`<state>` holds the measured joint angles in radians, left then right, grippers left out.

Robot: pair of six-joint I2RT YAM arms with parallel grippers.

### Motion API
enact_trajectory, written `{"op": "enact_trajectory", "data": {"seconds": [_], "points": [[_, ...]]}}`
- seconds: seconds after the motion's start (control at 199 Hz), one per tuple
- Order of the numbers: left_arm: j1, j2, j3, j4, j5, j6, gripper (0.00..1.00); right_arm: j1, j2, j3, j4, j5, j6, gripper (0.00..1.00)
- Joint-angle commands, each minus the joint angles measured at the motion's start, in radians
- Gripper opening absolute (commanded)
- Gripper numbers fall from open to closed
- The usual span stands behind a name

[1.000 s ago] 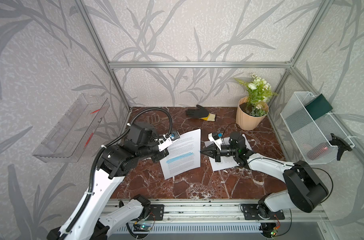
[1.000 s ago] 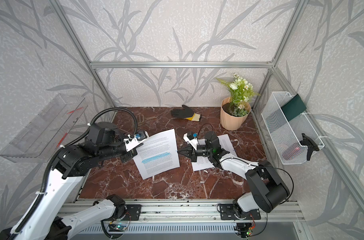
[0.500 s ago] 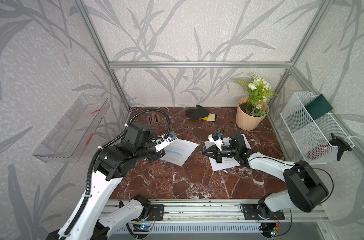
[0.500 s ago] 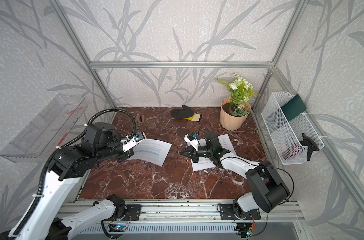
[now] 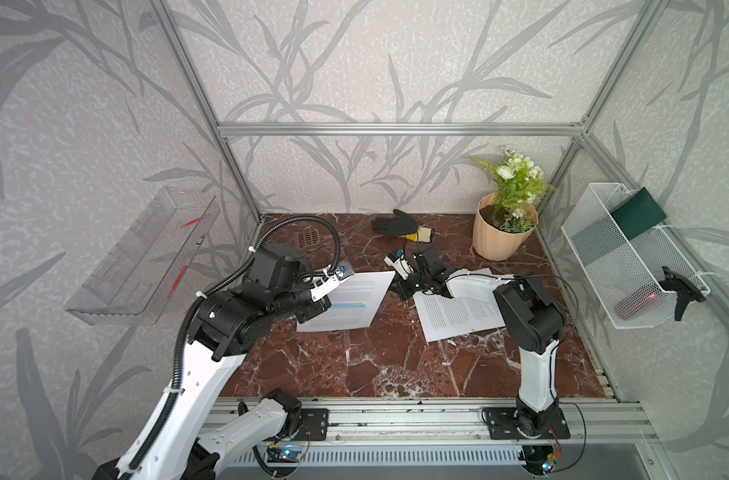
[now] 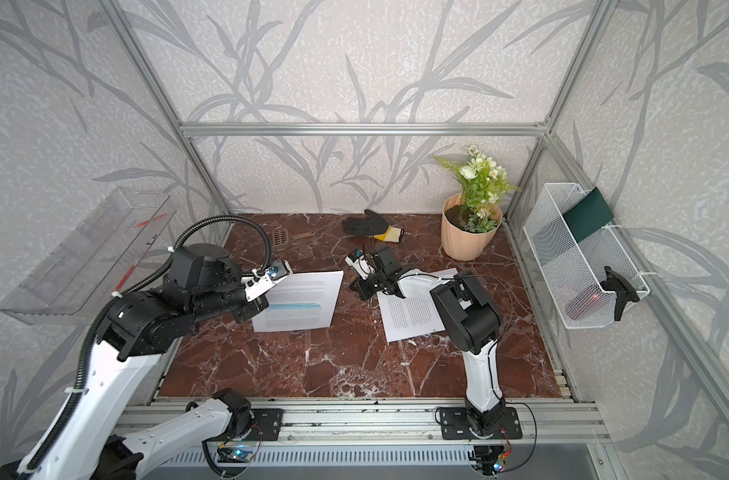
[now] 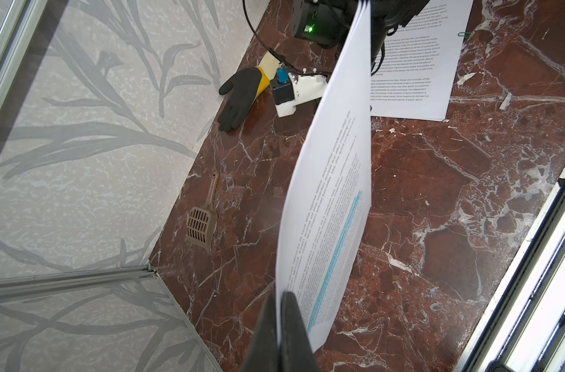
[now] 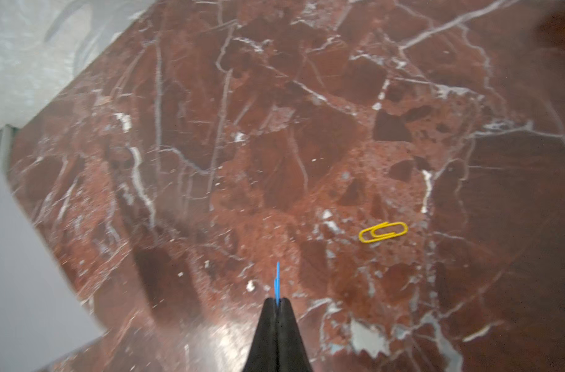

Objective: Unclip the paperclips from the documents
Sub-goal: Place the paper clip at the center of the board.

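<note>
Blue paperclip (image 8: 277, 283) one, yellow paperclip (image 8: 383, 232) one, green paperclip (image 7: 464, 34) one; documents (image 5: 350, 303) two.

Dense black printed paragraphs cover the flat white sheet of paper (image 7: 413, 74) lying on the red marble tabletop (image 7: 451, 209); in the left wrist view only fragments can be made out, among them "joint ventures" and "sports". The second white sheet with blue highlighted lines (image 7: 329, 206), seen at a steep slant, carries print too skewed to read. In both top views the print on both sheets is too small to read
</note>
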<state>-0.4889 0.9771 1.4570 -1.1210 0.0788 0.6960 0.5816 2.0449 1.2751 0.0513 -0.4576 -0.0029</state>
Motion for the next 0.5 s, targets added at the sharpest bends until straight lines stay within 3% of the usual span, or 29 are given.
{"op": "enact_trajectory", "data": {"seconds": [0.0,0.176,0.341,0.497], "points": [[0.004,-0.018,0.016,0.012,0.004,-0.009,0.0,-0.002,0.036,0.059,-0.103,0.145,0.041,0.0],[0.003,-0.027,-0.029,0.029,0.016,-0.063,0.0,-0.002,0.101,0.147,-0.234,0.232,0.014,0.0],[0.012,-0.043,-0.137,0.231,-0.052,-0.298,0.0,-0.001,0.135,0.198,-0.315,0.265,-0.009,0.06],[0.07,0.017,-0.19,0.284,0.001,-0.422,0.0,-0.002,0.081,0.174,-0.319,0.304,-0.013,0.4]]}}
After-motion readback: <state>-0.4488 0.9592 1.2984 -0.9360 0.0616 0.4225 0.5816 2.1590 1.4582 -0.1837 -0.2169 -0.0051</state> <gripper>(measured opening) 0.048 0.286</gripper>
